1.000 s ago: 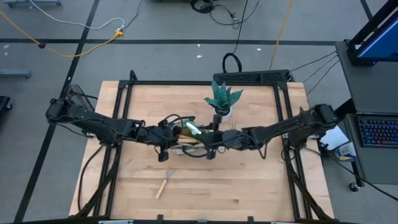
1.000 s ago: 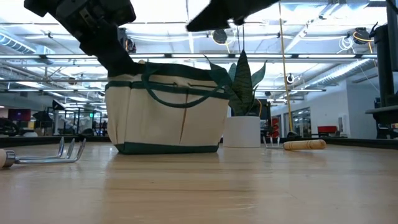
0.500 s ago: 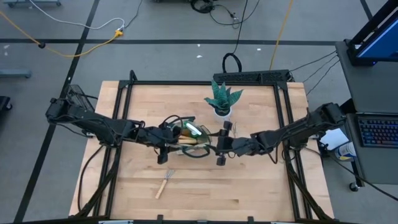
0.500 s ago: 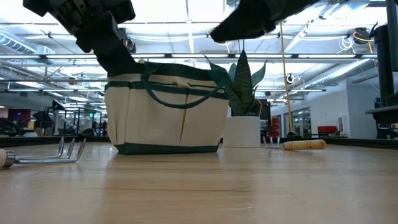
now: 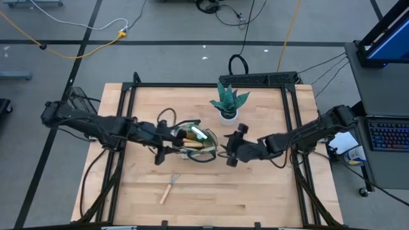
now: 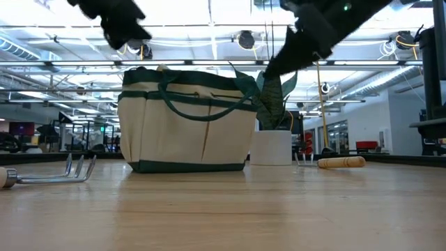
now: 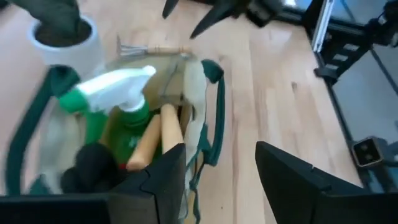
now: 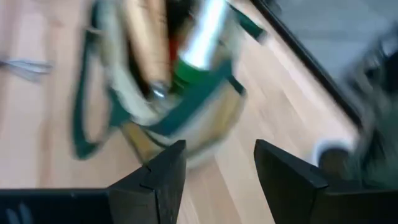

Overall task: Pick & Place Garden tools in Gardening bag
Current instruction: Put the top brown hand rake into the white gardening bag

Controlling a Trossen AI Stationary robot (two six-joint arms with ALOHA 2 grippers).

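1 small round tan fabric gardening bag with dark green trim and loop handles point(image 5: 193, 142) sits upright near the middle of the light wooden worktop point(image 5: 255, 191). Inside it: a green spray bottle with white trigger head point(image 7: 118, 102), two pale wooden tool handles point(image 7: 151, 138) leaning beside the bottle, and something dark point(image 7: 93, 163) low in the bag, too blurred to name.

2 tools lie outside the bag. 1 wooden-handled metal rake point(image 5: 169, 187) lies on the worktop near the front edge, apart from the bag. 1 wooden-handled fork point(image 6: 333, 162) lies beside the teal spiky plant in a white pot point(image 5: 227, 104), which stands just behind the bag.

Left gripper point(image 5: 160, 155) hovers at the bag's left rim, fingers point(image 7: 292, 186) spread apart and holding nothing. Right gripper point(image 5: 231, 155) hovers just right of the bag, above the worktop, fingers point(image 8: 283, 174) also spread and empty.
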